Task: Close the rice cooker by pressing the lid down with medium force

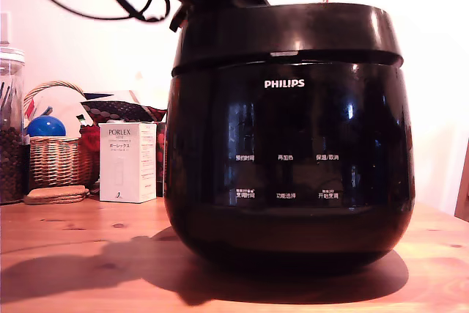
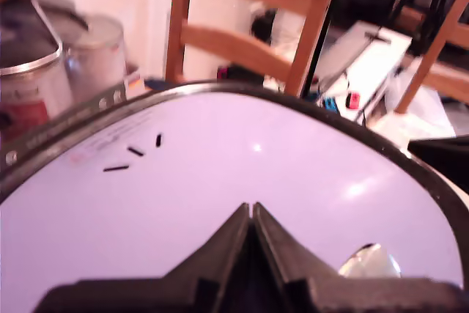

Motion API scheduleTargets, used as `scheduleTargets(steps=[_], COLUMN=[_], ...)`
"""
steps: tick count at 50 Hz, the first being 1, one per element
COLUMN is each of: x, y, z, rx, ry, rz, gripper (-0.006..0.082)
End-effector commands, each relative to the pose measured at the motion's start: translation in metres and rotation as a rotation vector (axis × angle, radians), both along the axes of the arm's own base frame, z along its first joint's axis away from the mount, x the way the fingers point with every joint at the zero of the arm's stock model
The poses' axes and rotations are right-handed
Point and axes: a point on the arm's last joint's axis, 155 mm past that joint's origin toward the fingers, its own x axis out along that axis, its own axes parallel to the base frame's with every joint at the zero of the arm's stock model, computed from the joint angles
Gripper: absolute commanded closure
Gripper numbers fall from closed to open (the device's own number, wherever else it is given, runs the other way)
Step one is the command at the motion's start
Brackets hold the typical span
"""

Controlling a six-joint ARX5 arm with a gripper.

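The rice cooker (image 1: 289,159) stands on a wooden table (image 1: 73,254), filling the middle of the exterior view, its lid (image 1: 289,34) over the body. In the wrist view the gripper (image 2: 251,214) rests on the lid's pale glossy top (image 2: 220,181), fingers pressed together with nothing between them. To the exterior view's left of the cooker stand a white Porlex box (image 1: 127,162) and a wicker basket (image 1: 55,159).

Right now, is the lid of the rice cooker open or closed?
Not wide open: the lid is over the rice cooker, with a thin seam. Whether it is fully closed and has latched, cannot tell. The shut gripper is over its top.
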Motion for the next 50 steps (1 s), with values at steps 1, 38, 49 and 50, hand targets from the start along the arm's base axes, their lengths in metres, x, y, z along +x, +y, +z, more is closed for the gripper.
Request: scheduleTargets(steps=[1, 38, 49, 50], x=[-0.007, -0.015, -0.024, -0.024], y=[0.009, 0.027, 0.022, 0.022], z=[-0.056, -0.136, -0.155, -0.155], rx=[0.084, 0.176, 0.212, 0.214], ry=[0.079, 0.037, 0.069, 0.071], rz=[0.018, 0.058, 0.034, 0.034], gripper=[0.0789, 0.0789, 0.0789, 0.0789])
